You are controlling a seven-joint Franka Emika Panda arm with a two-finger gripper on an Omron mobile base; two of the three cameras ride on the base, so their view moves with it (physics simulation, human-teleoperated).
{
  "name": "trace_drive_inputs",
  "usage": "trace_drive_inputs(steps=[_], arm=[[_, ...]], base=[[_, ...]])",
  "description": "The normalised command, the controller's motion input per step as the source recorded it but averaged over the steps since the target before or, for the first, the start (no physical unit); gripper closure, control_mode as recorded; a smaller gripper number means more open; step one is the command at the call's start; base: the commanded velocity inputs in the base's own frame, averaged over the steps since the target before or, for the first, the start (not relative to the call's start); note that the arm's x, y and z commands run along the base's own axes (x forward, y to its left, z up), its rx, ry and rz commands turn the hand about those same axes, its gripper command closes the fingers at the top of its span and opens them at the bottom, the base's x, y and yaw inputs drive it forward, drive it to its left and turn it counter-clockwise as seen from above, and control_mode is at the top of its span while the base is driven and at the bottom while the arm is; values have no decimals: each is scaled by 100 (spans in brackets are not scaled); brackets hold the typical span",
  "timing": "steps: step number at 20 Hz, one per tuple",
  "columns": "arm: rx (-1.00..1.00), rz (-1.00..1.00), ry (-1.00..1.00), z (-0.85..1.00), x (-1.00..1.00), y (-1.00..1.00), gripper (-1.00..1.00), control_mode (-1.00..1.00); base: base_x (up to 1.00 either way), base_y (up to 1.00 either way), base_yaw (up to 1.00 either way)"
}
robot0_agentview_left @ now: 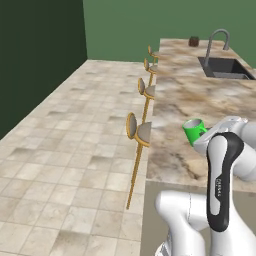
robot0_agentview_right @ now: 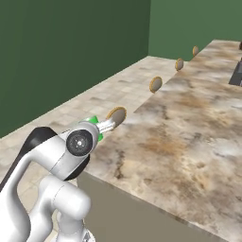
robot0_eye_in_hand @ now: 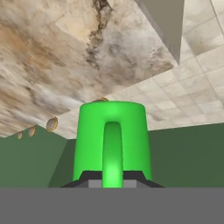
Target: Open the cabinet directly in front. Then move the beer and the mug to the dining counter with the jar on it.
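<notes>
Green mug (robot0_agentview_left: 193,129) sits clamped in your pincer (robot0_eye_in_hand: 112,181) above the near corner of the marble tabletop (robot0_agentview_left: 180,95), so you're mid-delivery, and next you should lower it onto clear stone, with the jar (robot0_agentview_left: 193,41) far off at twelve o'clock.

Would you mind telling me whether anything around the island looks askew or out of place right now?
Nothing is spilled or damaged. The green mug is held off the marble counter in the gripper and appears nearly upright. The jar stands upright at the far end.
</notes>
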Motion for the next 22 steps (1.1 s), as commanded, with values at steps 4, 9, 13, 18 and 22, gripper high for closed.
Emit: trace_drive_inputs(steps=[4,9,13,18,22], arm=[[2,-7,-3,0,3,1,100,-100],[12,-2,-7,0,-2,-13,100,-100],[21,0,-4,0,-14,-39,100,-100],[14,-1,1,0,-1,-21,100,-100],[2,-2,13,0,0,-8,100,-100]], base=[[0,0,0],[0,0,0],[0,0,0],[0,0,0],[0,0,0]])
